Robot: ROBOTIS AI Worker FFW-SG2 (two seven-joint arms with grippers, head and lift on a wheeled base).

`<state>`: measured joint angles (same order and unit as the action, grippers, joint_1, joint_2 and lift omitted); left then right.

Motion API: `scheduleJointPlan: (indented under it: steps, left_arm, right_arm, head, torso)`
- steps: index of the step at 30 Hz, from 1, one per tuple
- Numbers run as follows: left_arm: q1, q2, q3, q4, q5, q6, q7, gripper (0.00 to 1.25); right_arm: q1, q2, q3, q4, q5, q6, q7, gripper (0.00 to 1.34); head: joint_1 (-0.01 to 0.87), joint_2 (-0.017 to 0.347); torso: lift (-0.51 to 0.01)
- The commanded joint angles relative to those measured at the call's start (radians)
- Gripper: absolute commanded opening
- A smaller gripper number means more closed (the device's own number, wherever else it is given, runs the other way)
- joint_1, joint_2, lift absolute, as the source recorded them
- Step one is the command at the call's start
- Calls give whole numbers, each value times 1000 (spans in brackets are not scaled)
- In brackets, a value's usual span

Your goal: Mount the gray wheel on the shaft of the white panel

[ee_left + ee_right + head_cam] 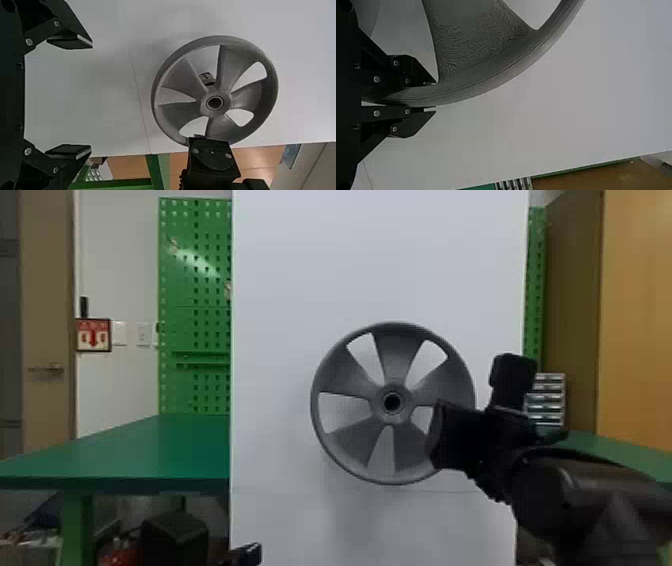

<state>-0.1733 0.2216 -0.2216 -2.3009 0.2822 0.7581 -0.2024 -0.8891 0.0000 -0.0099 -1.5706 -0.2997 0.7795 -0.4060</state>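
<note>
Alignment step, I judge. My right gripper (pixel 435 97) is closed on the gray wheel (pixel 395 355); left gripper (pixel 91 96) wide open, empty. Next: center hub (pixel 391 416) on apparent shaft (pixel 207 78), then push.

Free air in front of white panel (pixel 280 290), L of & above wheel (pixel 352 445). R side blocked by R gripper (pixel 437 435) + arm at rim. Gaps btwn spokes open, but panel's behind. Table (pixel 165 450) obstructs low L, beside panel.
</note>
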Motion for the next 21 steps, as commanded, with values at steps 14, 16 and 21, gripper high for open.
scheduleJointPlan:
  steps: [14, 16, 21]
  left_arm:
    - [-2, 2, -2, 0, 3, 0, 0, 913]
    - [-2, 2, -2, 0, 3, 0, 0, 913]
    - [-2, 2, -1, 0, 3, 0, 0, 913]
  right_arm:
    - [-22, 1, -18, 61, -12, -19, -20, 112]
    - [-22, 1, -16, 66, -13, -22, -34, 112]
    - [-19, 1, -13, 67, -18, -34, -47, 112]
  head:
    - [38, -8]
    - [38, -8]
    - [38, -8]
  torso:
    - [-496]
    - [-496]
    - [-496]
